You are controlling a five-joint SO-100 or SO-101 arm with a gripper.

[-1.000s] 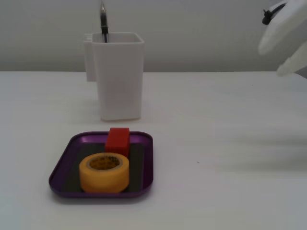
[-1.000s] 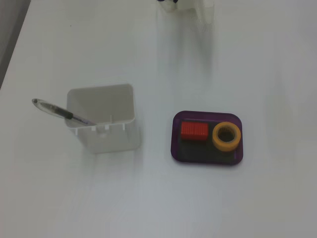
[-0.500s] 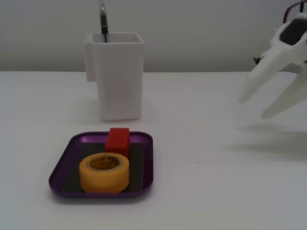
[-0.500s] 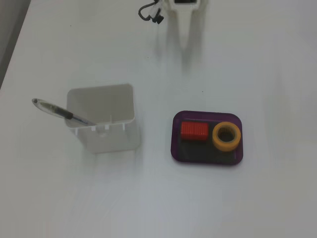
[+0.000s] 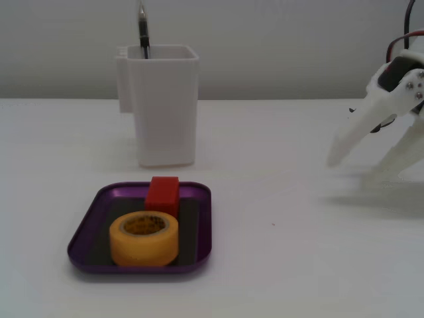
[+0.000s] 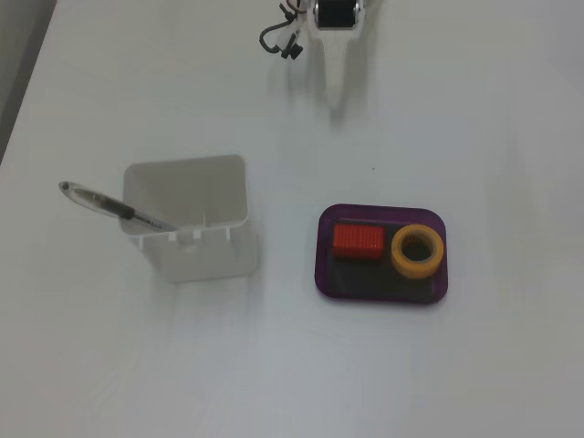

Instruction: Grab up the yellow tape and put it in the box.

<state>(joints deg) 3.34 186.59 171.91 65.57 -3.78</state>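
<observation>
A: Where is the thick yellow tape roll (image 5: 144,238) with the hollow core?

B: Flat on the dark floor of the shallow purple tray (image 5: 86,228), just beside the red cube (image 6: 358,242); well apart from the white two-finger gripper (image 5: 351,159).

A: And the fingers?

B: Empty, hanging above the white table (image 6: 456,119); whether spread or pressed together, I cannot tell; the tall white container (image 5: 165,106) holding a pen (image 6: 109,207) stands farther off.

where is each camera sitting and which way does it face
Fixed view, low at table level: looks across the purple tray with yellow tape and red cube toward the white container; the gripper enters at right.
Fixed view, overhead: looks straight down; the gripper enters from the top edge.
Both show tray, tape, cube, container.
</observation>
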